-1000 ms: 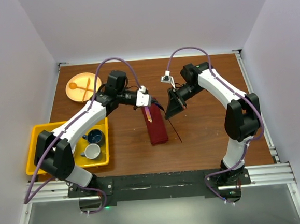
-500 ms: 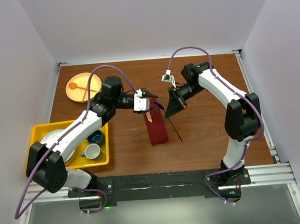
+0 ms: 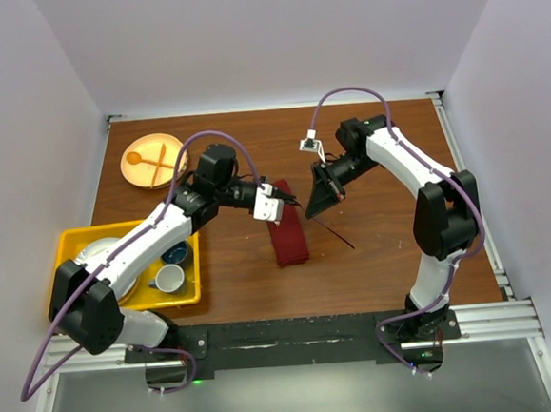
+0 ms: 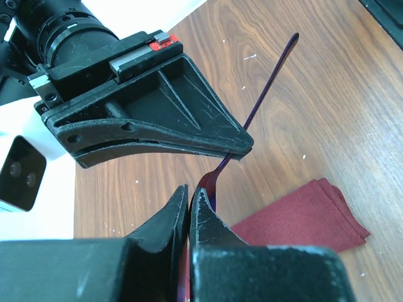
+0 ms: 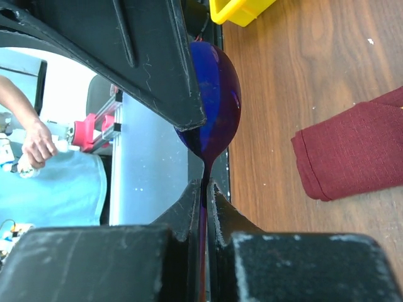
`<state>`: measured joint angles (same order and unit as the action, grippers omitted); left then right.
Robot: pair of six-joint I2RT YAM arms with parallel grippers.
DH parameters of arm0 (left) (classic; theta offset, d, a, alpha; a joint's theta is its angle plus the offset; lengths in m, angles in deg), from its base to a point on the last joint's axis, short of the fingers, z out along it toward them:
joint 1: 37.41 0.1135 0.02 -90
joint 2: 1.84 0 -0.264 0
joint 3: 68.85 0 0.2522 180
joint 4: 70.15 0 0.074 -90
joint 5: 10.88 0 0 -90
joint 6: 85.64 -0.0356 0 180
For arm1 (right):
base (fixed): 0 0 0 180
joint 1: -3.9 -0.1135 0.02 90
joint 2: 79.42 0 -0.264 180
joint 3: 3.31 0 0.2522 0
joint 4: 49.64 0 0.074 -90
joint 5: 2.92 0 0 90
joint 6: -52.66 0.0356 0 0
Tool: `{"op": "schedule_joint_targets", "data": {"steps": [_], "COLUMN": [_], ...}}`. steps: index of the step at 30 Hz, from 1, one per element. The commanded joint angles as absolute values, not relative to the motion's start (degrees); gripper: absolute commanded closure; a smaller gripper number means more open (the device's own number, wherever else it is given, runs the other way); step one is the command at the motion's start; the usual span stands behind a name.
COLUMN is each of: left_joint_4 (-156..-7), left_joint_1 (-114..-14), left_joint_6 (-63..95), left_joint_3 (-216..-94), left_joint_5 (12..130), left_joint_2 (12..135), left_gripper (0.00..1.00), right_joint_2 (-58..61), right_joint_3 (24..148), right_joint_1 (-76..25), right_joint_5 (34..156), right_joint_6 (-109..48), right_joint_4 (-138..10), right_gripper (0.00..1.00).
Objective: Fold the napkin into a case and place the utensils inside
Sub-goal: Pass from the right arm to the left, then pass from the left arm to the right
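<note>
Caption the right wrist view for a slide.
Right gripper pinches a purple spoon by its neck beside the folded red napkin.

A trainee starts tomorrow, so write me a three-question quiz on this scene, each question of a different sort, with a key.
1. True or false: the folded napkin lies inside the yellow bin.
2. What does the right hand grip? A) an orange fork B) a purple spoon C) a blue cup
3. Fill in: the orange spoon and fork rest on the ____ at the far left of the table.
Key: 1 false, it lies on the bare table; 2 B; 3 plate.
</note>
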<state>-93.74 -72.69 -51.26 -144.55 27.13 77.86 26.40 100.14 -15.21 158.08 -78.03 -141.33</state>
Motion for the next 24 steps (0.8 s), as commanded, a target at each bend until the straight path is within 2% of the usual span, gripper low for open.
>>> {"op": "schedule_joint_targets", "data": {"steps": [1,3,6,9,14,18,20,24], "left_joint_4": [-96.3,-100.0,-104.0,-105.5,-103.7,-104.0,-103.8,-103.1], "left_joint_1": [-72.9,-72.9,-73.0,-72.9,-73.0,-72.9,-72.8,-72.9], "left_joint_6": [-52.5,-52.9,-52.4,-51.5,-49.0,-48.1,-48.0,-47.0], "left_joint_3": [-148.6,-150.4,-154.0,-155.9,-155.8,-156.5,-156.4,-156.6], "left_joint_5": [28.7,28.8,29.1,29.8,31.0,31.8,31.6,31.7], "left_joint_2": [78.9,79.9,82.1,83.8,84.1,85.3,85.3,85.9], "left_gripper": [1.00,1.00,1.00,1.00,1.00,1.00,1.00,1.00], "right_joint_2": [23.2,22.2,19.2,16.4,16.9,16.0,14.9,15.5], "right_joint_3": [102.6,102.8,102.9,101.2,101.1,99.5,97.4,95.9], "right_joint_1": [-16.0,-15.9,-16.0,-16.1,-16.8,-17.6,-17.7,-18.8], "right_joint_5": [158.1,154.6,146.9,139.9,136.6,134.0,131.7,131.3], "right_joint_6": [-78.5,-76.3,-72.3,-69.6,-72.3,-70.9,-68.0,-66.3], "right_joint_4": [-141.8,-138.9,-132.3,-126.5,-129.9,-128.5,-124.7,-123.3], "right_gripper": [0.84,0.65,0.55,0.55,0.59,0.53,0.47,0.48]}}
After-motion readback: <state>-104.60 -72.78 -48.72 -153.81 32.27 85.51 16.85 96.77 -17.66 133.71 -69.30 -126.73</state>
